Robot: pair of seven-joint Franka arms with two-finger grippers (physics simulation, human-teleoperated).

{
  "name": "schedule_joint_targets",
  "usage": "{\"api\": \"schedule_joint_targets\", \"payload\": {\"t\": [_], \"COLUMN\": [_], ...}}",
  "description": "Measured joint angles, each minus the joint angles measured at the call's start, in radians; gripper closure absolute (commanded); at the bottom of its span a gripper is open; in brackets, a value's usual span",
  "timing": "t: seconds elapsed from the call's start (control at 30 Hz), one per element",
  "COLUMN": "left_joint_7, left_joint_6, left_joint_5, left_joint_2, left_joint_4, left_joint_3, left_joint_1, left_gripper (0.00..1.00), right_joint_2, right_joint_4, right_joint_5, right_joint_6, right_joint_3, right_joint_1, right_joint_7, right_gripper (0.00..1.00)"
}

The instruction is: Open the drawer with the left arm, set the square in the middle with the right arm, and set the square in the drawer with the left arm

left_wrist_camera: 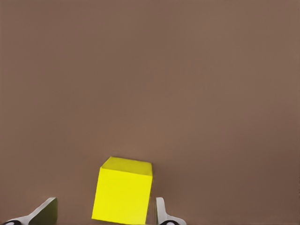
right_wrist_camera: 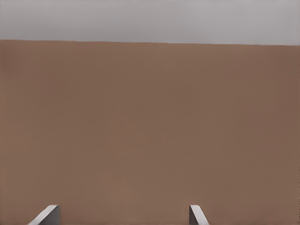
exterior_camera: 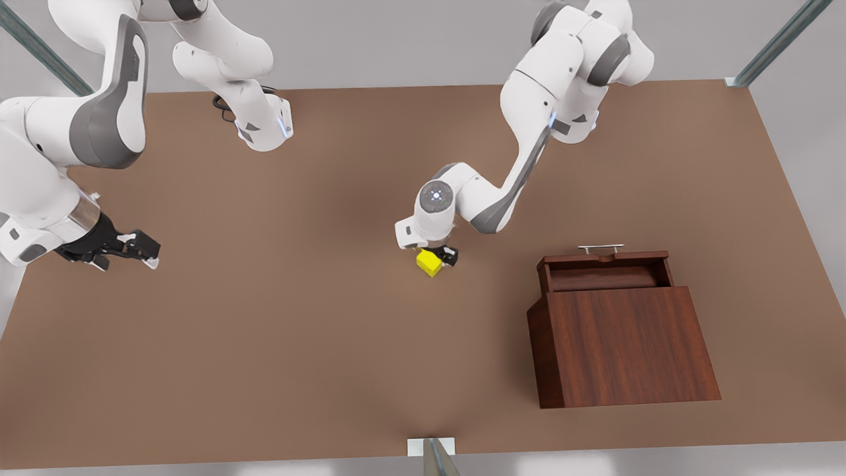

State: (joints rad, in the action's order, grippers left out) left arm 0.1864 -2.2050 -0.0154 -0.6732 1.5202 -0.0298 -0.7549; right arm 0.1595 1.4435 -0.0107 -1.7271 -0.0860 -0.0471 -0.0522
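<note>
The yellow square (exterior_camera: 429,264) (left_wrist_camera: 123,192) rests on the brown tabletop near the middle (exterior_camera: 370,277). My left gripper (exterior_camera: 441,256) (left_wrist_camera: 105,202) is low over it and open, one finger on each side. One finger lies close against a face of the square; a gap remains on the other side. The drawer (exterior_camera: 605,276) is slid out of the wooden box (exterior_camera: 628,344) at the front view's right, its silver handle (exterior_camera: 600,248) facing the far side. My right gripper (exterior_camera: 147,254) (right_wrist_camera: 124,210) waits open at the front view's left, nothing in it.
Both arm bases (exterior_camera: 264,125) stand along the far edge of the table. Metal frame posts (exterior_camera: 433,456) rise at the near edge and the corners. Bare tabletop lies between the square and the box.
</note>
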Motion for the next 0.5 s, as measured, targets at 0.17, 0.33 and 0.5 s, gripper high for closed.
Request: {"api": "schedule_joint_targets", "payload": {"t": [0.17,0.33,0.5], "left_joint_7": [-0.030,-0.032,-0.032], "left_joint_6": [-0.025,-0.039,-0.053], "left_joint_5": [-0.012,-0.026,-0.032], "left_joint_2": [-0.047,-0.079,-0.105], "left_joint_4": [-0.002,-0.006,-0.005], "left_joint_3": [0.001,0.002,0.002], "left_joint_1": [-0.001,-0.017,-0.017], "left_gripper": [0.00,0.00,0.00], "right_joint_2": [0.001,0.000,0.000], "right_joint_4": [0.000,0.000,0.000], "right_joint_5": [0.000,0.000,0.002], "right_joint_6": [-0.001,0.001,0.007], "right_joint_3": [-0.001,-0.001,-0.001], "right_joint_1": [-0.003,-0.004,-0.004], "right_joint_7": [0.000,0.000,-0.001], "right_gripper": [0.00,0.00,0.00]}}
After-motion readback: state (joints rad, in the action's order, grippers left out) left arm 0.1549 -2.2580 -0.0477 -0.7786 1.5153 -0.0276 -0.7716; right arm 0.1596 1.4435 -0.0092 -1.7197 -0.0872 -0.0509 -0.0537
